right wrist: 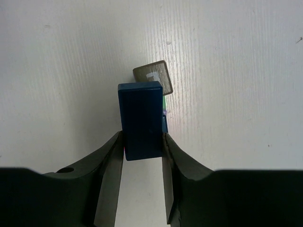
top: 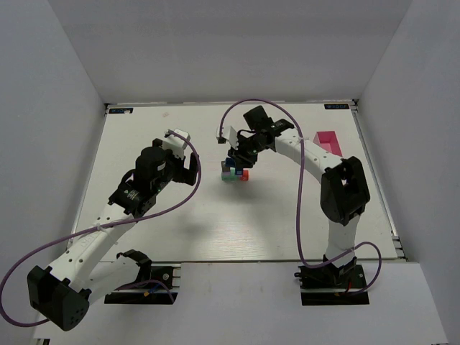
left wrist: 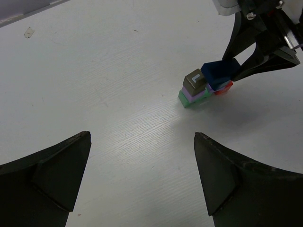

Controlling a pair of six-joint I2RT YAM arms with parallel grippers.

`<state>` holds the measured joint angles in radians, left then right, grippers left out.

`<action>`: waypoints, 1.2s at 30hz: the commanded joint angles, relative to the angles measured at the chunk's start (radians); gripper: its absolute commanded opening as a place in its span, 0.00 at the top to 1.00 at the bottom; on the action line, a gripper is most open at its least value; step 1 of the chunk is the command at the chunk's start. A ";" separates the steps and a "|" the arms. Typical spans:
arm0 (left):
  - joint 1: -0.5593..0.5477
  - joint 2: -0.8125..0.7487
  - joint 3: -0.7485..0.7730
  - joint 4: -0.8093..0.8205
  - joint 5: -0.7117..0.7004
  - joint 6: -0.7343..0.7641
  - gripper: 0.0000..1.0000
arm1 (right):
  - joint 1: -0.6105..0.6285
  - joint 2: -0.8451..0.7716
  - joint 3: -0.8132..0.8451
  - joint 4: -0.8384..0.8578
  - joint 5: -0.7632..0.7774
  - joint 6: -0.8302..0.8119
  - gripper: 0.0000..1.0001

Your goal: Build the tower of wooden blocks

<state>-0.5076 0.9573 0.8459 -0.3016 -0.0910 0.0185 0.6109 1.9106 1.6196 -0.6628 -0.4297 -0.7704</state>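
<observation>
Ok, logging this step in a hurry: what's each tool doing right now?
Left tool: open, holding nothing.
Right tool: closed on the blue block, at the tower.

A white worktop (top: 237, 223) with a faint wood grain fills the floor of a plain white enclosure whose walls (top: 237, 50) rise on three sides. A pink box (top: 329, 141) sits open near the far right edge. A small clear scrap (left wrist: 29, 32) lies flat on the worktop.
</observation>
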 commanded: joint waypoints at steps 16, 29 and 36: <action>0.004 -0.023 -0.004 0.021 0.000 0.005 0.00 | 0.007 0.077 0.106 -0.047 -0.034 -0.023 1.00; 0.004 -0.023 -0.004 0.021 0.000 0.005 0.00 | 0.004 0.088 0.112 -0.055 -0.030 -0.021 1.00; 0.004 -0.023 -0.004 0.021 0.000 0.005 0.00 | 0.006 0.091 0.111 -0.052 -0.030 -0.020 1.00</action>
<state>-0.5076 0.9573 0.8459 -0.3016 -0.0906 0.0185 0.6109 1.9934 1.6878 -0.7063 -0.4370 -0.7918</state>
